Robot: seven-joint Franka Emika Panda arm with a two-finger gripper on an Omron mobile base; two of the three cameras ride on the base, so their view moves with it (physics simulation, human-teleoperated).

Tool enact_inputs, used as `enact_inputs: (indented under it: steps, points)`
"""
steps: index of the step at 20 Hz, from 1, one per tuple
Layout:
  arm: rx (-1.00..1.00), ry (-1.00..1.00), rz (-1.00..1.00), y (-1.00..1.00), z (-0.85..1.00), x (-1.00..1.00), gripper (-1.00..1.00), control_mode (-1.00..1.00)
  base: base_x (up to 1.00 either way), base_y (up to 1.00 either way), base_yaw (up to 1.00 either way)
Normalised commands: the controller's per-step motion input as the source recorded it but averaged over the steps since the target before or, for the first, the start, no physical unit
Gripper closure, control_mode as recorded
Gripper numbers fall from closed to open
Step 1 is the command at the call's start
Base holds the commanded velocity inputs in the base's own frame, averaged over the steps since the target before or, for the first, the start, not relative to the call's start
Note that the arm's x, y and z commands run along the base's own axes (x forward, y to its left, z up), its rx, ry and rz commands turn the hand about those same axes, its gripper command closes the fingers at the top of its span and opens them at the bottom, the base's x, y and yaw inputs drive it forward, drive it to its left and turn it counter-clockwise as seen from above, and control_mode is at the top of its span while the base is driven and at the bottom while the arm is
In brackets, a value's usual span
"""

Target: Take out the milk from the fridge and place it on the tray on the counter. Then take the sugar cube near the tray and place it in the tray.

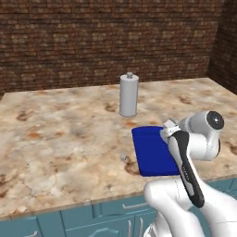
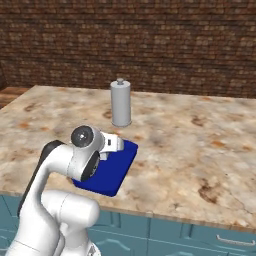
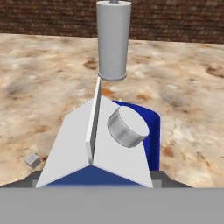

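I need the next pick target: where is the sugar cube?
The sugar cube sits on the counter just left of the tray, nearer the front edge than the grey canister.

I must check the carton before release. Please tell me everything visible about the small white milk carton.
The small white milk carton shows its gabled top with a centre ridge and a round grey cap on one slope. It looks like plain card. It sits upright between the gripper fingers, over the shallow deep-blue tray, in front of the tall grey canister. Whether it touches the tray cannot be told.

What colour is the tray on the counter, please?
The tray is deep blue, plainest in the left base view.
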Motion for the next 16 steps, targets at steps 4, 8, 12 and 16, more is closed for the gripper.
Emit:
enact_inputs:
  steps: [4,8,12,16]
  points:
    - [0.0,0.15,0.0,0.0,-0.29,0.41,1.0,-1.0,0.0,0.0,0.0]
    - [0.0,0.03,0.0,0.0,-0.32,0.33,1.0,-1.0,0.0,0.0,0.0]
    - [0.0,-0.04,0.0,0.0,-0.29,0.25,1.0,-1.0,0.0,0.0,0.0]
    - [0.0,-0.09,0.0,0.0,-0.36,0.38,1.0,-1.0,0.0,0.0,0.0]
